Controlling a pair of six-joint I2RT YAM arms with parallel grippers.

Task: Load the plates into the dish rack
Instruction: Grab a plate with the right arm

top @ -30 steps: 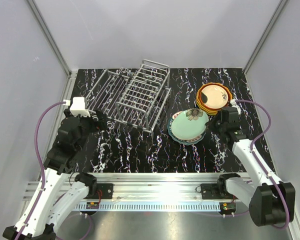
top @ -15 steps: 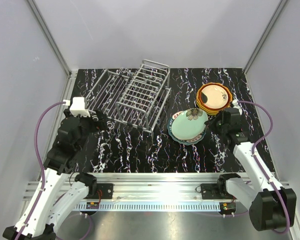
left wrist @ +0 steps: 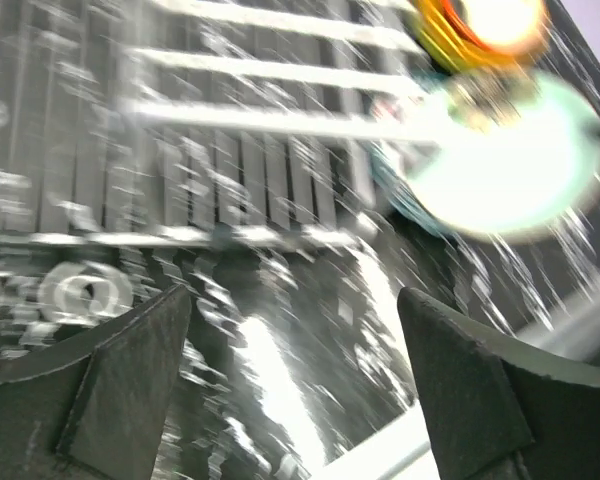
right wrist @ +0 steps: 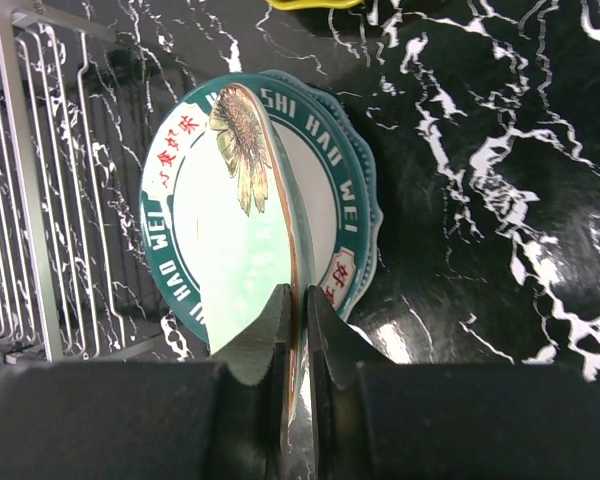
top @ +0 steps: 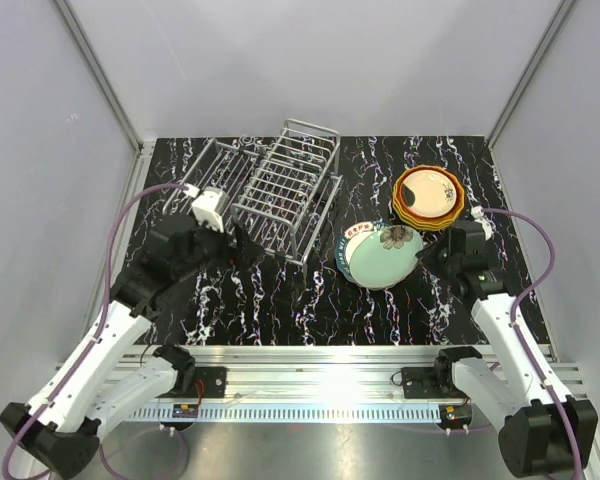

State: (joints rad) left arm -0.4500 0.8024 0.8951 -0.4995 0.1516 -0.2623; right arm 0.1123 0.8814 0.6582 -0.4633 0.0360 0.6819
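Note:
My right gripper [right wrist: 298,318] is shut on the rim of the mint green plate [right wrist: 242,250], which is tilted up off the dark teal plate [right wrist: 340,215] lying under it. In the top view the mint plate [top: 382,258] stands tilted right of the dish rack [top: 270,190], with the right gripper [top: 427,258] at its right edge. A stack of red-orange and yellow plates [top: 429,196] sits behind. My left gripper [top: 262,252] is open and empty, just in front of the rack. The left wrist view is blurred; its fingers [left wrist: 130,370] stand wide apart over the table.
The silver rack's taller raised frame [top: 302,180] is its right part, the lower slot bars [top: 208,175] its left. The table is black marble, walled on three sides, with an aluminium rail [top: 310,352] at the near edge.
The left arm swung right, from the rack's left front corner to in front of its middle. The right gripper has closed on the mint plate and tipped it up off the teal plate.

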